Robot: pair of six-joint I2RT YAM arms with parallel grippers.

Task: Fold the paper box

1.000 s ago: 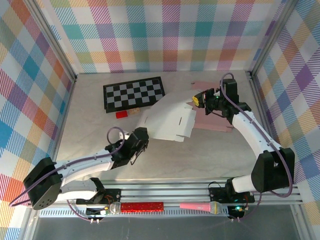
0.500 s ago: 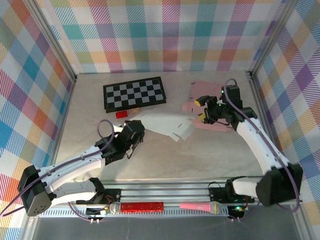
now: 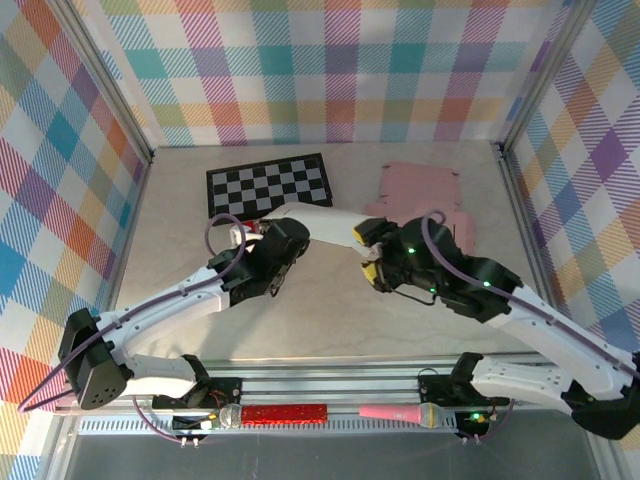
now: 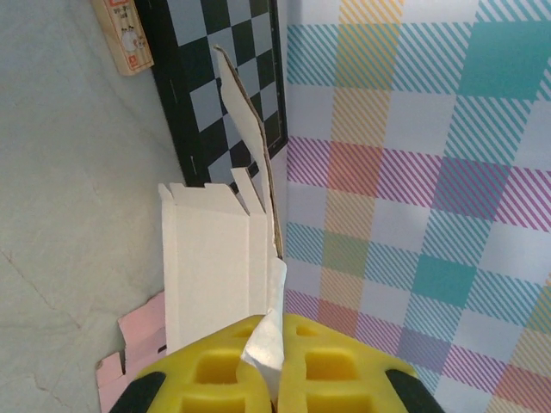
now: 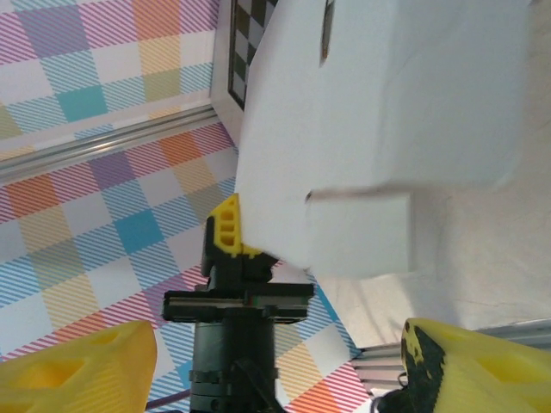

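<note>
- While it hangs above the middle of the table, the white die-cut paper box blank [image 3: 322,220] is half unfolded, with one panel sloping up and its slotted flaps loose.
- The left wrist view shows one long white panel [image 4: 211,267] standing on edge, with short tabs along its top and a thin brown-edged flap rising behind it.
- The left gripper [image 3: 288,238] is clamped on the blank's left end. In its own camera the two yellow fingers [image 4: 215,370] press together with a fold of white paper pinched between them.
- The right gripper [image 3: 366,252] sits just beside the blank's right edge with its jaws apart. In its wrist view the yellow fingertips [image 5: 77,370] stand wide at the two lower corners, and the white panels [image 5: 387,112] lie beyond them, not between them.
- That same view looks across to the left gripper's yellow finger [image 5: 229,225] on the far end of the sheet.
- A flat pink cardboard sheet [image 3: 425,195] lies on the table behind the right gripper.
- A black-and-white chequered board [image 3: 268,186] lies flat at the back left, with a small wooden block [image 4: 125,34] just beside its edge.
- The pale marbled table [image 3: 330,320] is bare in front of the grippers.
- On the near rail lie a red glitter microphone [image 3: 285,412] and a pink microphone [image 3: 395,411].
</note>
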